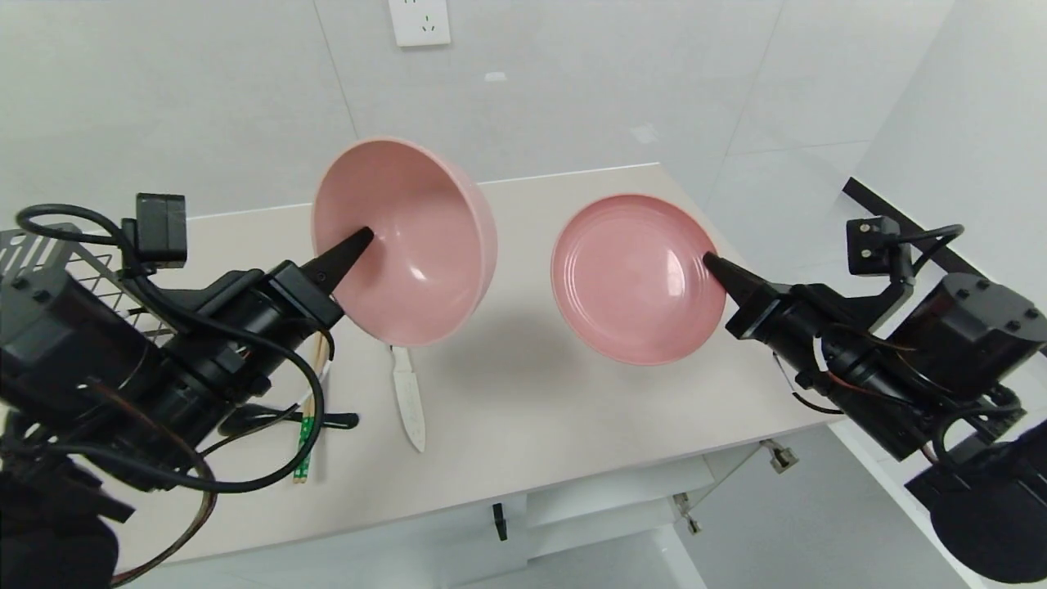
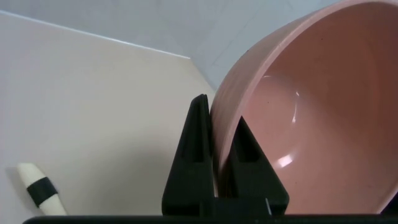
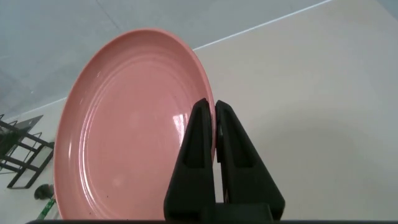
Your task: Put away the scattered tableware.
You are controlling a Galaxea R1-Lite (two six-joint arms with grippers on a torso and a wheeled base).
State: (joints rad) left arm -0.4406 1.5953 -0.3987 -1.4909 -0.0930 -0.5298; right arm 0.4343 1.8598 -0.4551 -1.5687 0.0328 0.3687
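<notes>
Both arms stretch forward with wrists angled inward toward each other. The left claw is clamped thin on the rim of a tilted pink bowl. The right claw pinches the edge of a tilted pink plate.

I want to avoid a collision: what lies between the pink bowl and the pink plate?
The stretch is bare: in the head view, plain table shows between the pink bowl and the pink plate; the white knife lies outside it.
</notes>
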